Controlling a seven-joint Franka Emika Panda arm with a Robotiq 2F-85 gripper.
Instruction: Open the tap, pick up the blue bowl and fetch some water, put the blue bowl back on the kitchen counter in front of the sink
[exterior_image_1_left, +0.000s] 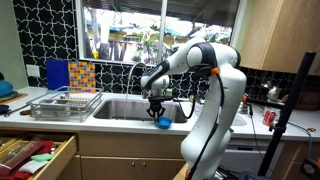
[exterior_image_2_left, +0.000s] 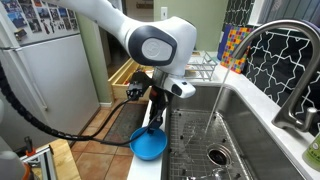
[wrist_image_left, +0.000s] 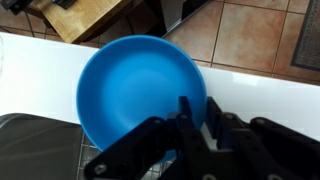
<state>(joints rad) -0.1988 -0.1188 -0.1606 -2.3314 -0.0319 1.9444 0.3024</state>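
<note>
A robot gripper (wrist_image_left: 200, 112) is reaching down over a small blue bowl (wrist_image_left: 140, 95) sitting on the pale kitchen counter (wrist_image_left: 265, 95), just in front of the sink (exterior_image_2_left: 255, 135). Its dark fingers (wrist_image_left: 186, 115) are straddling the thin rim, nearly closed and seemingly about to pinch it, though contact is partly hidden. The bowl is looking smooth, glossy and shallow (likely slippery plastic) — so seating the rim deep and lifting level is making sense. Water is running from the arched metal tap (exterior_image_2_left: 265, 40).

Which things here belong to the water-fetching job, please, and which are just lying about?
Job: tap, bowl, sink, counter.
Lying about: dish rack, red can, open drawer, fridge.
</note>
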